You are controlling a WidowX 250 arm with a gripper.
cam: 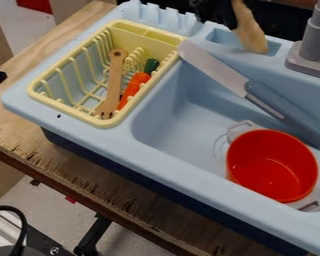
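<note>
At the far edge, the black gripper (pixel 219 12) is hanging beside a tan wooden utensil (pixel 251 35); whether it is pinching it, I cannot tell. The utensil is probably light, stiff and grippy, its slimmer upper part offering the surest hold. Nearer, a smooth, flat-bladed knife (pixel 216 70) is spanning the pale-blue sink (pixel 173 167), where a glossy, round red pot (pixel 273 165) is sitting.

utensil (pixel 250 33): matt, wood-like | tabletop (pixel 76 176): rough wood | sink (pixel 189 176): smooth plastic
</note>
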